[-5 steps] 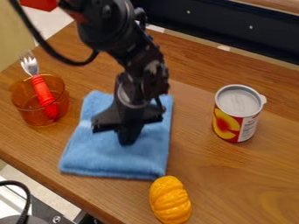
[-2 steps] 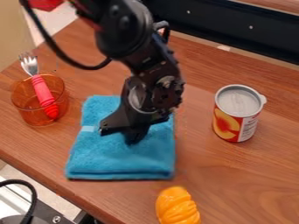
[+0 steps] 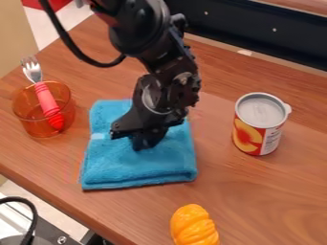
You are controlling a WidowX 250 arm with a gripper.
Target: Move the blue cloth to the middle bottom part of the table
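Both the blue cloth (image 3: pixel 137 167) and the claw (image 3: pixel 142 142) have shifted slightly away from the near edge over the last moment, and the cloth's near edge sits a little further right. Nearest on the wooden counter (image 3: pixel 268 201) is an orange, ribbed pumpkin (image 3: pixel 193 226), apart from the cloth. Just beyond, the cloth lies folded, left of centre, with the claw low over its middle; whether that is clenched or released I cannot tell. Further back, an amber cup (image 3: pixel 27 117) at left holds a red-handled fork (image 3: pixel 47 101), tilted, and a lidded can (image 3: pixel 258 128) stands upright at right. Across the back runs a dark panel (image 3: pixel 249 33)
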